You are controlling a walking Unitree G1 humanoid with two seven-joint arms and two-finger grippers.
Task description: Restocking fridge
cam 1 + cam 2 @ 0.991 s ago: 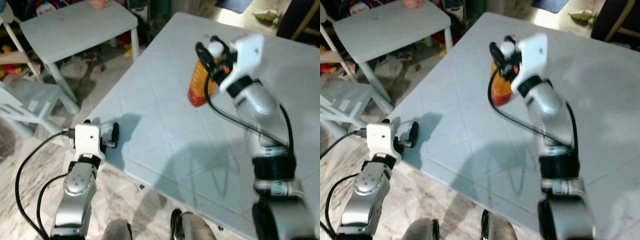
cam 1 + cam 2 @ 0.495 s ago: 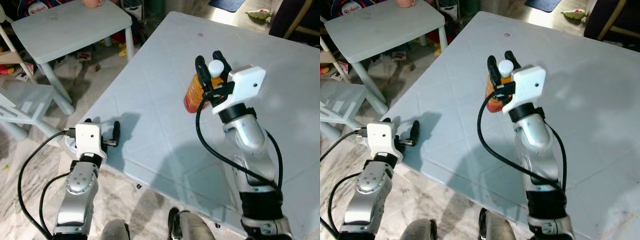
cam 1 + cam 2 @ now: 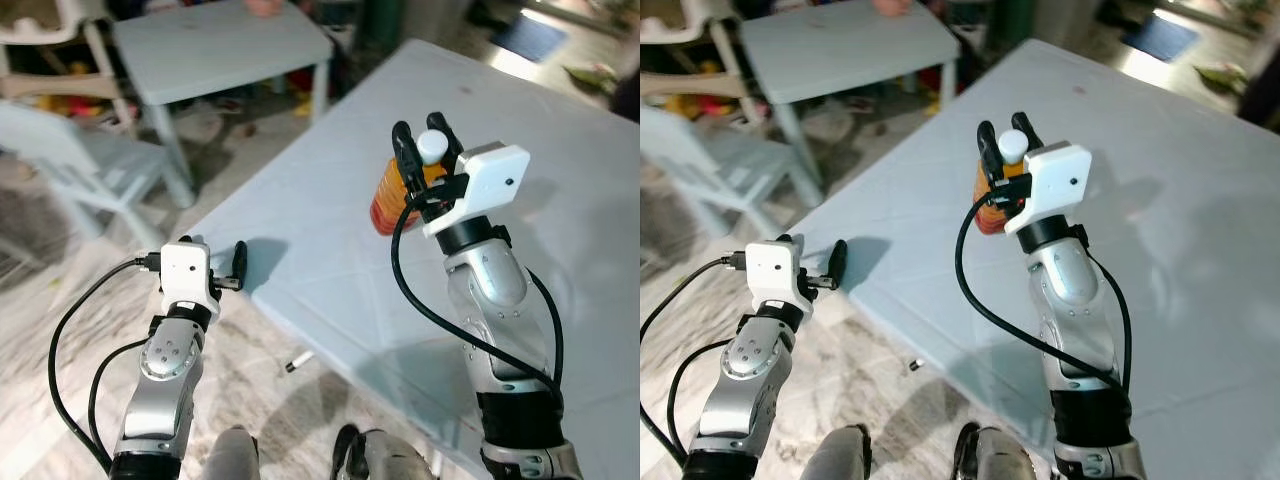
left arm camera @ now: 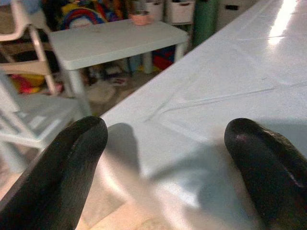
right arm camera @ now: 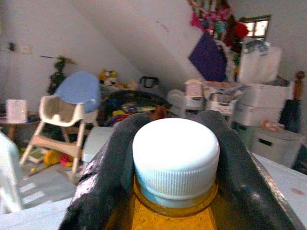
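The right gripper [image 3: 427,140] is raised above the large pale-blue table [image 3: 560,150], its two black fingers [image 5: 108,158] clamped on either side of the neck of an orange juice bottle [image 3: 388,195], just under the white ribbed cap [image 5: 175,152]. In the head views the bottle hangs nearly upright, a little above centre at about 1 o'clock, its body orange shading to red at the base; from these angles I cannot tell whether its bottom touches the tabletop or hangs just over it. The right wrist view looks straight down the fingers, with the cap between them and the orange liquid below it. The left gripper [image 3: 212,262] sits low at about 8 o'clock in the head views, beside the near corner of the table, and its fingers [image 4: 67,167] are spread wide apart with nothing between them; the left wrist view shows the table edge in the gap. Beyond the big table, toward 11 o'clock, stands a small pale-blue table [image 3: 225,45] with a pink cup [image 4: 140,18] on it, and a white high chair [image 5: 62,115] stands among toys at the back of the room.
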